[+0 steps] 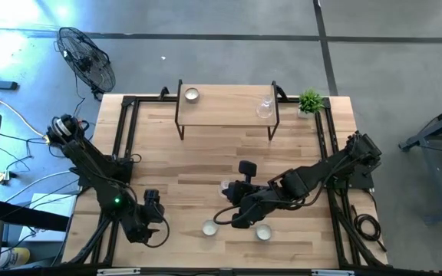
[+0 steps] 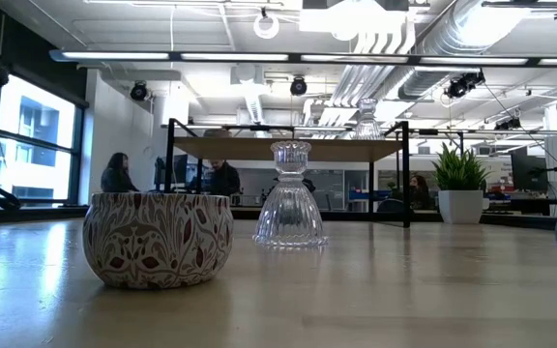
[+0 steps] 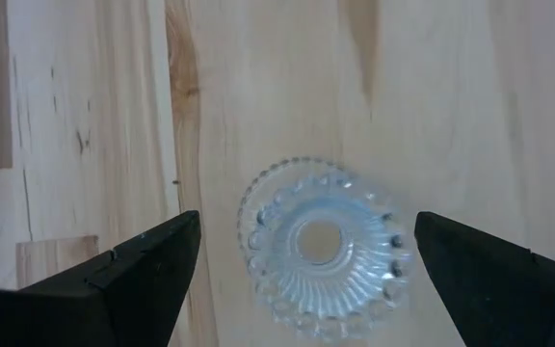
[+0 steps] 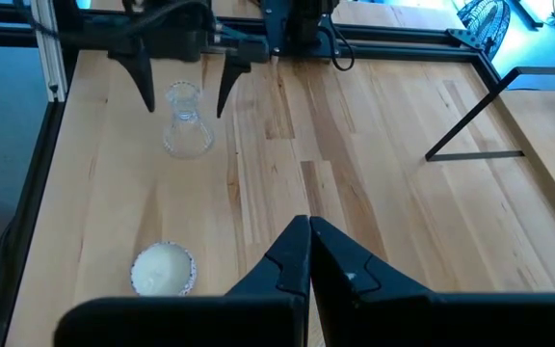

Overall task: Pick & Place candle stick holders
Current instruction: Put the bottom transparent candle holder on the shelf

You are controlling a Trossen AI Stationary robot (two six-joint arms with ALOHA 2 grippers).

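Note:
A clear glass stemmed candle stick holder (image 3: 321,246) stands upright on its wide foot on the wooden table (image 1: 206,161), near the front left. My left gripper (image 3: 306,220) hangs over it, pointing steeply down and open. Its fingers (image 4: 143,82) flank the holder's top (image 4: 183,94) without touching it. My right gripper (image 4: 308,226) hovers shut and empty above the table's near middle. Two round tealight cups (image 1: 209,228) (image 1: 263,232) sit near the front edge, and a second glass holder (image 2: 290,198) stands behind them.
A raised wooden shelf on black legs (image 1: 229,103) stands at the far side, carrying a tealight cup (image 1: 192,95) and a glass holder (image 1: 265,107). A small green plant (image 1: 309,101) sits at the far right. Black frame rails (image 1: 125,146) run along both table sides.

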